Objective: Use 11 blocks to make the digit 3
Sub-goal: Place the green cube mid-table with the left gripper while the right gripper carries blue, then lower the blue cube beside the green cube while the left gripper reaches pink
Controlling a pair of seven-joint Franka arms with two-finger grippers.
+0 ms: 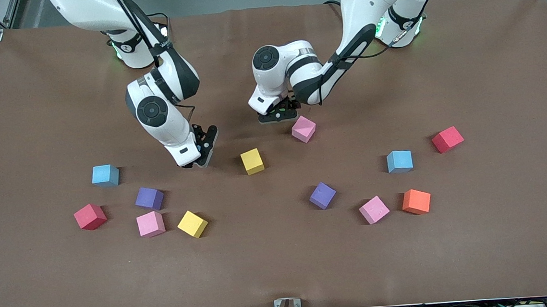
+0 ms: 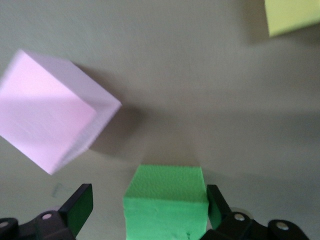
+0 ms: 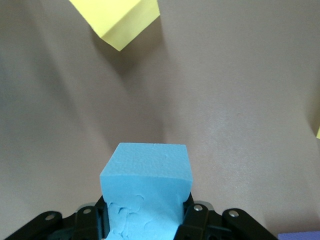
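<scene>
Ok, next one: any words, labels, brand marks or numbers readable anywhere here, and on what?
None can be read.
The right arm's base bears a small dark round mark: too small to read.
The left arm's base bears a like mark: too small to read.
The cubes, among them the green cube, the light blue cube and the pink cube, carry no print.

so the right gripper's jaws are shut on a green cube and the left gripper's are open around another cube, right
Not quite. The right wrist view shows the right gripper with its jaws shut on a light blue cube, not a green one. The green cube sits between the open jaws of the left gripper.
</scene>
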